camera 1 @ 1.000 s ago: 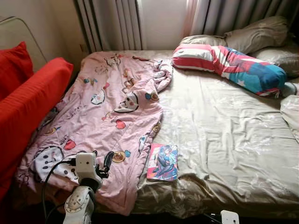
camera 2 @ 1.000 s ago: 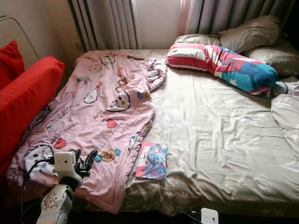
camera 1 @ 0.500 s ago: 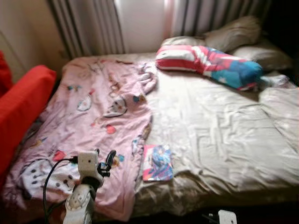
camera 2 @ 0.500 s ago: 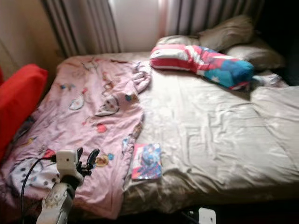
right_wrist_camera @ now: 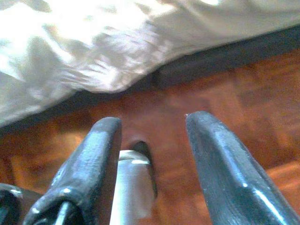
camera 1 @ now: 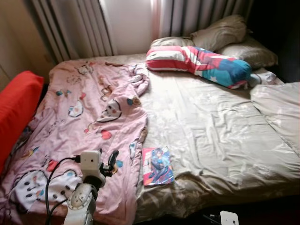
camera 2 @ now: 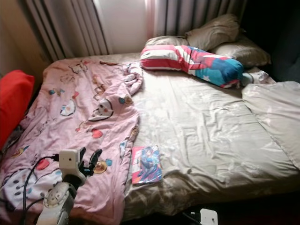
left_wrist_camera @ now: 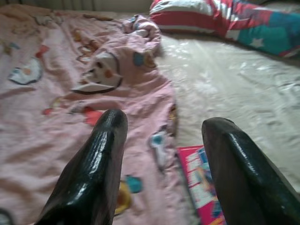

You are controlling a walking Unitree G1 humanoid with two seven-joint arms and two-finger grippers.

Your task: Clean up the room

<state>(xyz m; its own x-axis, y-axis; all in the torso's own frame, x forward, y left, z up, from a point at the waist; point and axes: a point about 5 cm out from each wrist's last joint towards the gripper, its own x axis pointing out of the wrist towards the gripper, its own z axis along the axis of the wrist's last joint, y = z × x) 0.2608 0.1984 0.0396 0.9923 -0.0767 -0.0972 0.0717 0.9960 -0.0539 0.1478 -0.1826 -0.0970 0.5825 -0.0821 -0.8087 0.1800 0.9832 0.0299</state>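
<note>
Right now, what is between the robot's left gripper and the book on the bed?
Only pink cartoon blanket lies between the open left gripper and the book, which rests on the beige sheet beside the blanket's edge. The left eye view shows it.

Home bedroom | unmade bed [camera 1: 220, 136] with beige sheet | pink cartoon blanket [camera 1: 89, 126] across the bed | pillows [camera 1: 220, 33] at the bed's head | curtains [camera 1: 75, 26] behind the bed
</note>
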